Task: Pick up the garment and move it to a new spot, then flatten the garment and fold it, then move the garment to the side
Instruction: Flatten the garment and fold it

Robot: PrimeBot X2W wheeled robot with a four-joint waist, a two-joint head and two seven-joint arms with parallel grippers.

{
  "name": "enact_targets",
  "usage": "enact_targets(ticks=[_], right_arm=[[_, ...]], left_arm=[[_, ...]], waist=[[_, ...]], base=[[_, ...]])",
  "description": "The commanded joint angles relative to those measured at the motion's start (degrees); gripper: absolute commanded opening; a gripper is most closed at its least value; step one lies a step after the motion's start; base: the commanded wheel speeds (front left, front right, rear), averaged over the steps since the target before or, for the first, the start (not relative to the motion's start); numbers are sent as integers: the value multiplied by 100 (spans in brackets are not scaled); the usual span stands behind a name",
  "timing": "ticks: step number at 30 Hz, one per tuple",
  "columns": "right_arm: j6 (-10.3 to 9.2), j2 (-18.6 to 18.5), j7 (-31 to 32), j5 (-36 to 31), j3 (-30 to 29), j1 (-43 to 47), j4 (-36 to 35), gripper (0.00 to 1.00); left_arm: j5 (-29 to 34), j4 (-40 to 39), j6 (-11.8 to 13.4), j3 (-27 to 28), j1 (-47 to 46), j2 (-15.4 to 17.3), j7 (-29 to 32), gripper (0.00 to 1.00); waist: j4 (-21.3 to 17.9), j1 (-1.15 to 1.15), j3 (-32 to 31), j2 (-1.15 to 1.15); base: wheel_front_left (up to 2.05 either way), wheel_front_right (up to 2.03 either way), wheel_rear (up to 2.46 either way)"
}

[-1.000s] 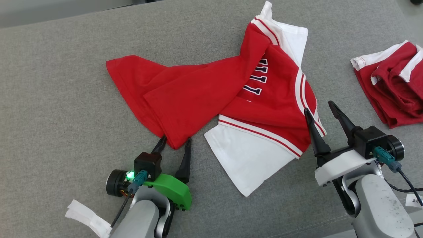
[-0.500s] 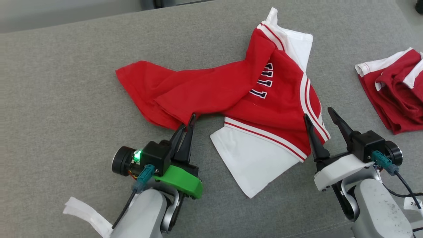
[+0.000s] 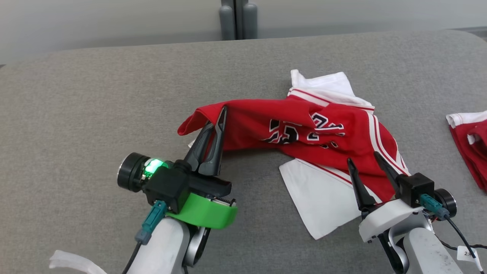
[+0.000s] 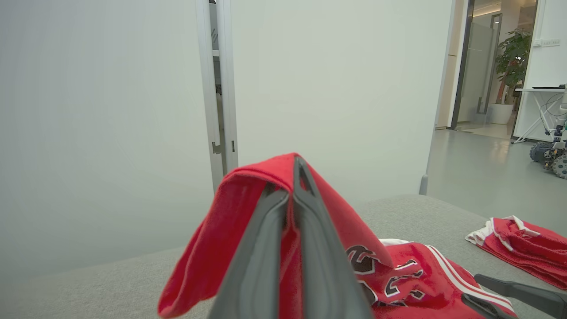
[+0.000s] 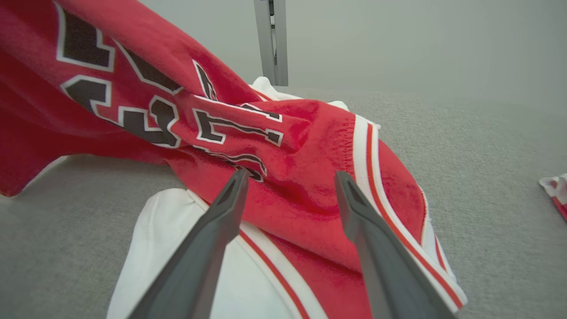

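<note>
**Garment.** Red jersey point(image 3: 304, 129) with white sleeves, striped trim and dark lettering. It sits right of centre on the grey counter point(image 3: 95, 114). Its left end is raised clear of the surface and drawn into a ridge. The body and a white sleeve point(image 3: 323, 198) lie slack on the counter below it.

**Handling, our judgement.**
- It looks light, soft and limp, with no stiffness of its own.
- It sags from any single pinch and trails whatever is not carried.
- The knit probably drags on the felt-like counter rather than sliding, so a low carry would bunch it.
- The best holds look to be the hem corners or the ribbed striped trim point(image 5: 370, 146), where the cloth is thicker and gives a firmer bite.
- Two well-spaced holds would keep it spread. One hold leaves it twisted.

**Left gripper** point(image 3: 223, 111). The jaws are clenched tight on a fold of red cloth at the garment's left end. In the left wrist view the fabric drapes over both fingers and hangs down either side of the left gripper point(image 4: 296, 163).

**Right gripper** point(image 3: 362, 158). The jaws are spread wide and carry nothing. They are poised over the red body beside the striped trim, at the near right of the garment. In the right wrist view the fingertips point(image 5: 239, 177) straddle the cloth. We cannot tell whether they touch it.

**Beyond.** A second red-and-white bundle point(image 3: 470, 144) lies well apart at the counter's right edge.
</note>
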Motion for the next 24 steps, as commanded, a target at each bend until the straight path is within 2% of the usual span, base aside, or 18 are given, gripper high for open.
enact_targets(ticks=[1,8,14,22,23,24], right_arm=[[-9,3,-9,-47,-22,71,13,100],[-9,49,-9,-33,90,-98,-10,100],[-9,28,-9,22,248,-337,-39,100],[-9,47,-9,107,450,-685,-118,100],[-9,58,-9,111,467,-723,-123,100],[-9,87,-9,130,513,-775,-123,100]], left_arm=[[18,-14,14,52,65,24,-1,0],[230,281,-25,488,-254,24,-1,0],[409,1207,-21,1056,-865,126,-1,0],[653,2530,14,1589,-1824,498,-1,0],[673,2693,37,1651,-1953,555,-1,6],[691,3011,89,1754,-2095,650,-1,35]], waist=[[328,0,-226,0],[254,0,49,0],[-87,0,452,0],[-483,0,950,0],[-516,0,989,0],[-579,0,1028,0]], base=[[0,0,0],[0,0,0],[0,0,0],[0,0,0],[0,0,0],[0,0,0]])
